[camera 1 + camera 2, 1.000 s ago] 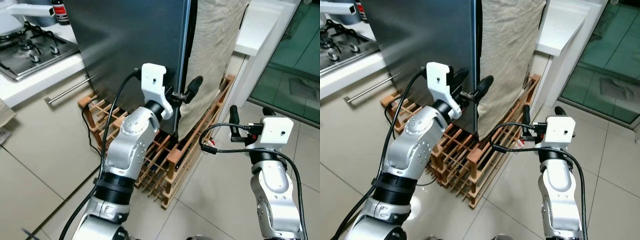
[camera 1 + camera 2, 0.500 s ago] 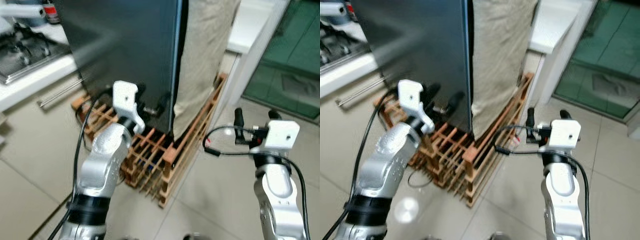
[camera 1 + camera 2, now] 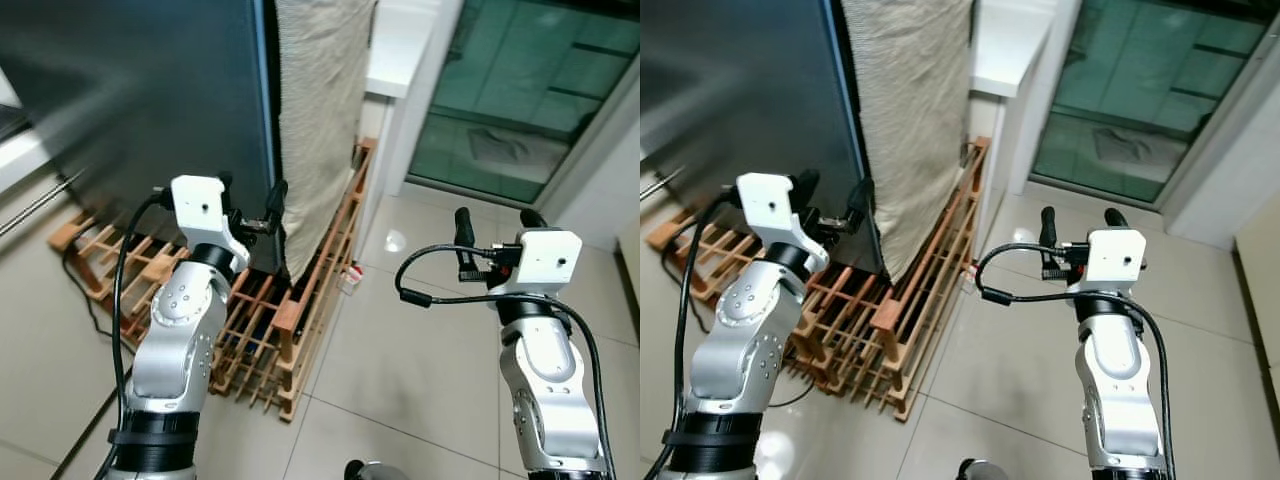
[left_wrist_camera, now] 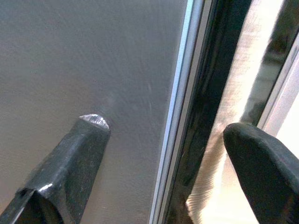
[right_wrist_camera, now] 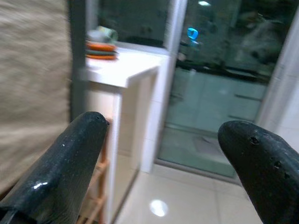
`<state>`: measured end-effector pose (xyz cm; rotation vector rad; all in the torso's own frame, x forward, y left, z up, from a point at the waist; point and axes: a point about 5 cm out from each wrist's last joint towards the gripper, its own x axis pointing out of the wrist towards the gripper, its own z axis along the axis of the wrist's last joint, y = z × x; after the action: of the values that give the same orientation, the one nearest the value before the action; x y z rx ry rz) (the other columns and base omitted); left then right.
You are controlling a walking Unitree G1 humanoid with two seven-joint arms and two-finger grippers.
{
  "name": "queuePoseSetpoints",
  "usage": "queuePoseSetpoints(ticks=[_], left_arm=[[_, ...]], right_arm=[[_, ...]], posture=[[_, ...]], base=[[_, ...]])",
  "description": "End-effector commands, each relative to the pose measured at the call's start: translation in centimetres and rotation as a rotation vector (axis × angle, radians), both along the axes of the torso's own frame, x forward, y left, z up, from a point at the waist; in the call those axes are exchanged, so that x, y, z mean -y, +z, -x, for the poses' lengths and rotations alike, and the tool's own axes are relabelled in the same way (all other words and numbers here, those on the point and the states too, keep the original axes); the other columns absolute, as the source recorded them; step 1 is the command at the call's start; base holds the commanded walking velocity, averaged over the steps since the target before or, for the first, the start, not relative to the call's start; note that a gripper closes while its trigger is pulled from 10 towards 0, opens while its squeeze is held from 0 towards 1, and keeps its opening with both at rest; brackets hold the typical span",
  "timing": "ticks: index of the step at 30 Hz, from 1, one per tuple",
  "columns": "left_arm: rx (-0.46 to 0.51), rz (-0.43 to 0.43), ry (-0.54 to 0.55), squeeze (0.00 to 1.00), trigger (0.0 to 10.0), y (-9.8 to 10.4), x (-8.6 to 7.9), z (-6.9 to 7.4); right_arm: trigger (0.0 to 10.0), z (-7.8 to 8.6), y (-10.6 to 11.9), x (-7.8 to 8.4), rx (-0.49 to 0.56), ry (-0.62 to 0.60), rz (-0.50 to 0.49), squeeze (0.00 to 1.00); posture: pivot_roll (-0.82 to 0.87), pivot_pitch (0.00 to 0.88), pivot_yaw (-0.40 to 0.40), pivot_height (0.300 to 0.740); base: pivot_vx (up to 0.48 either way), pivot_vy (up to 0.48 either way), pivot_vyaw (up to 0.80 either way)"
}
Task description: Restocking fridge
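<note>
The fridge's dark grey door point(image 3: 130, 100) stands at the left, its right edge point(image 4: 180, 107) showing as a pale blue strip. My left gripper point(image 3: 250, 203) is open at that edge, low on the door. In the left wrist view one fingertip point(image 4: 93, 128) lies close against the grey face and the other point(image 4: 261, 154) sits past the edge. My right gripper point(image 3: 495, 222) is open and holds nothing, out over the tiled floor to the right of the fridge.
A beige cloth point(image 3: 320, 100) hangs just right of the door edge. A wooden slatted rack point(image 3: 300, 290) lies on the floor under both. A white counter point(image 3: 400, 40) and a glass door point(image 3: 520, 100) stand behind. Pale floor tiles point(image 3: 400, 370) spread between my arms.
The whole picture has swung right: the hob and worktop have mostly left the view and the glass door now fills more of it. My left gripper stays at the door's edge; the right stays open.
</note>
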<state>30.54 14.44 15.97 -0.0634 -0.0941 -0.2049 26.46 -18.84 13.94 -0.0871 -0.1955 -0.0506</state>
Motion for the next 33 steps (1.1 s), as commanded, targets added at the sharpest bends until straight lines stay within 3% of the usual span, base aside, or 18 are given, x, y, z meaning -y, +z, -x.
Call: queuePoseSetpoints(ticks=[1,10,12,21,26,30,33], left_arm=[[0.016,-0.020,0.010,0.00,10.0,0.3,0.5,-0.5],[0.086,0.036,0.057,0.00,10.0,2.1,2.0,-1.1],[0.092,0.074,0.015,0.00,10.0,2.6,2.6,-1.2],[0.138,0.098,-0.117,0.00,10.0,4.1,4.5,-0.8],[0.134,0.061,-0.174,0.00,10.0,4.1,4.5,0.1],[0.100,0.030,-0.182,0.00,10.0,3.1,3.1,1.9],[0.085,0.027,-0.171,0.00,10.0,2.8,3.0,2.1]], right_arm=[[10.0,-0.1,0.0,0.2,0.010,-0.006,0.002,0.00],[10.0,-0.3,0.2,0.0,0.018,-0.002,0.006,0.00],[10.0,-0.3,0.2,0.1,0.021,-0.002,0.010,0.00],[10.0,-0.2,0.2,0.1,0.024,-0.007,0.012,0.00],[10.0,0.0,0.1,0.2,0.024,-0.012,0.014,0.00],[10.0,0.6,0.3,0.8,0.024,-0.026,0.019,0.00],[10.0,0.7,0.1,0.9,0.013,-0.029,0.021,0.00]], posture=[[-0.10,0.000,-0.015,0.740],[-0.11,0.000,-0.009,0.740],[-0.12,0.000,-0.008,0.740],[-0.13,0.000,-0.001,0.740],[-0.13,0.000,-0.001,0.740],[-0.11,0.000,-0.004,0.740],[-0.11,0.000,-0.012,0.740]], base=[[0.000,0.000,0.00],[0.000,0.000,0.00],[0.000,0.000,0.00],[0.000,0.000,0.00],[0.000,0.000,0.00],[0.000,0.000,0.00],[0.000,0.000,0.00]])
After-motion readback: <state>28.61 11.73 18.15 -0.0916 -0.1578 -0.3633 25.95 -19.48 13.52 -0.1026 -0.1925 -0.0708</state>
